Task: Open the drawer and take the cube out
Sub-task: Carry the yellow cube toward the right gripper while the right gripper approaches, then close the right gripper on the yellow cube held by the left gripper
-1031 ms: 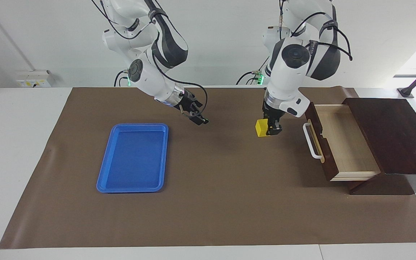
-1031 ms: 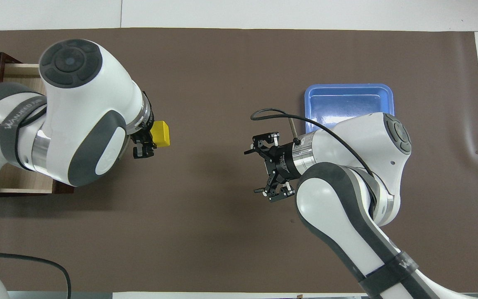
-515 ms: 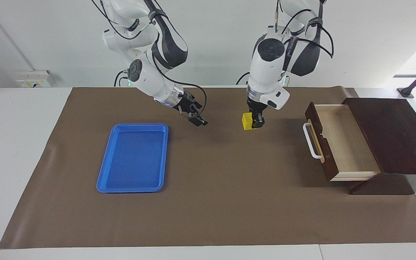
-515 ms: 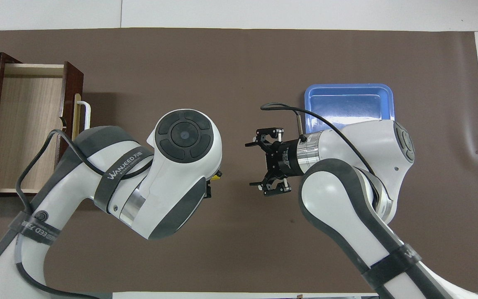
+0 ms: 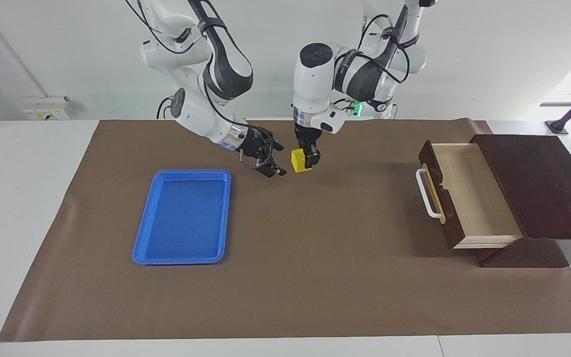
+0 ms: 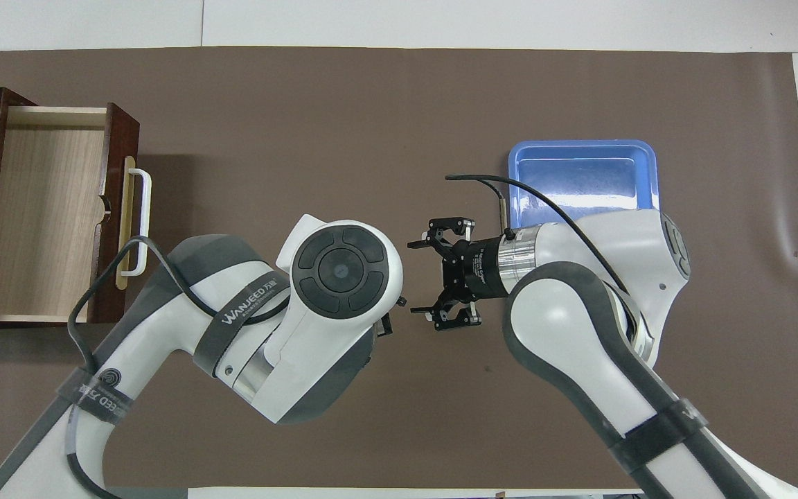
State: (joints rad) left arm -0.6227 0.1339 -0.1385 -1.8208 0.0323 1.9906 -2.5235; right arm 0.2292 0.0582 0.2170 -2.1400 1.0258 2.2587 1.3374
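brown mat, cube upright, left pincer clamping

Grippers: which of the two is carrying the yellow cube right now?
The left gripper, shut on the cube above the brown mat's middle. The right gripper hangs beside it with fingers spread, holding nothing.

Lighting's pretty even and bright here, mostly soft stuff from overhead. In the facing view there's strong daylight blowing out the upper corner at my left arm's end. The open drawer throws a dark shadow on the brown mat beside it, and my arms only leave faint smudgy ones. The blue tray has shiny glare streaks from above. Both views look sharp, no motion blur.
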